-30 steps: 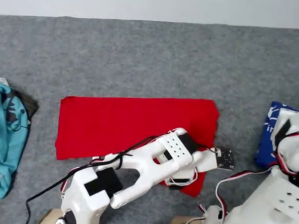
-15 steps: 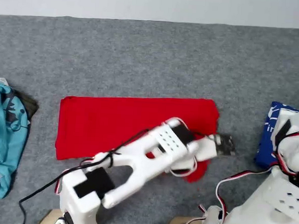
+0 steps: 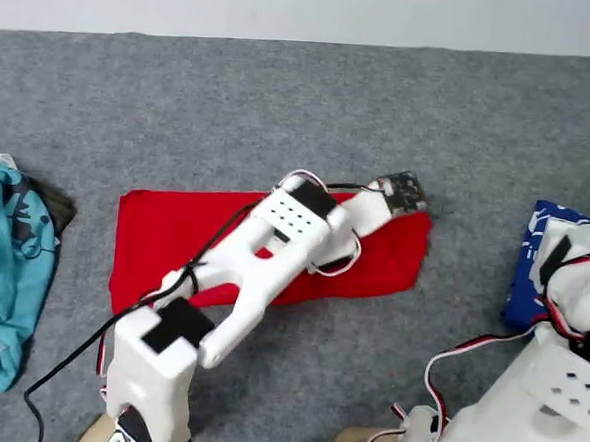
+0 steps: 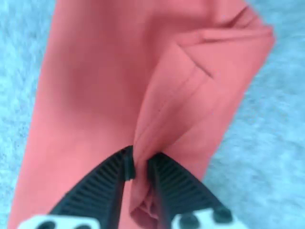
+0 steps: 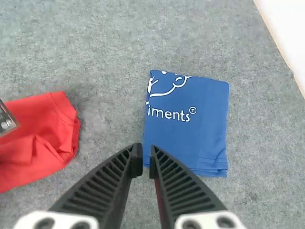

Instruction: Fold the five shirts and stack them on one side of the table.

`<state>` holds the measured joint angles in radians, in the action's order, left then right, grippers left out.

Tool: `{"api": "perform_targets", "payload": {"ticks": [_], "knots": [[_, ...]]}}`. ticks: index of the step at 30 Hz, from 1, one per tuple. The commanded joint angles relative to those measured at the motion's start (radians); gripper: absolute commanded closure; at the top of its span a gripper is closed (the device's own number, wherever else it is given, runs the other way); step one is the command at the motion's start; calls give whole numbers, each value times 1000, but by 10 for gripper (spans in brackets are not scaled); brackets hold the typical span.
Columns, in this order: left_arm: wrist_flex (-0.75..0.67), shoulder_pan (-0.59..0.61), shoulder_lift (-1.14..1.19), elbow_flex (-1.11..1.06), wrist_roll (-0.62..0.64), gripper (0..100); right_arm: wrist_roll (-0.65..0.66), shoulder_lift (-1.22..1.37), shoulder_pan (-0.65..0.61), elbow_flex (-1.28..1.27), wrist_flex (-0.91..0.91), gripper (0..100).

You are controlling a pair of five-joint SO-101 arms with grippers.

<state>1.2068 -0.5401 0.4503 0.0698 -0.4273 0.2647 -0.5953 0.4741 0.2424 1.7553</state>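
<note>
Plainly, at the far left edge of the desk (image 3: 282,100) a teal shirt (image 3: 7,264) lies heaped and unfolded. In the middle the red shirt (image 3: 164,238) is partly folded, with the left arm stretched across it. The left claw (image 4: 140,160) pinches a raised ridge of that cloth near the shirt's right end. To the right, a blue shirt (image 5: 188,121) lies folded, and the right claw (image 5: 145,155) hangs above its near edge, pressed together on nothing. The grip seems to hold just a thin crease, so the fabric could slip free mid-fold. A pull could also drag the whole shirt across the desk and leave the fold crooked. From the high view the arm covers the pinch, which the left wrist view makes plain. The right wrist view gives the blue shirt's whole outline, seen from above.
</note>
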Motion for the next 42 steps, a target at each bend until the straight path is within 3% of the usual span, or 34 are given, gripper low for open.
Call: {"api": "perform_targets", "payload": {"ticks": [1, 6, 15, 19, 24, 28, 33, 42], "knots": [[-14, 55, 35, 93, 9, 922, -3, -13, 8, 0, 24, 955], [40, 78, 49, 171, 38, 854, -3, -13, 8, 0, 24, 955], [166, 106, 49, 278, 37, 855, -3, -13, 8, 0, 22, 955], [305, 155, 40, 398, 44, 874, -3, -19, 8, 0, 22, 955], [546, 281, 37, 568, 196, 907, -3, -21, 8, 0, 22, 955], [551, 448, -3, 527, 282, 904, -3, -15, 8, 0, 22, 955], [549, 592, -75, 432, 298, 827, -3, -13, 8, 0, 22, 955], [546, 835, -58, 334, 270, 795, -2, -18, -70, 0, 25, 955]]}}
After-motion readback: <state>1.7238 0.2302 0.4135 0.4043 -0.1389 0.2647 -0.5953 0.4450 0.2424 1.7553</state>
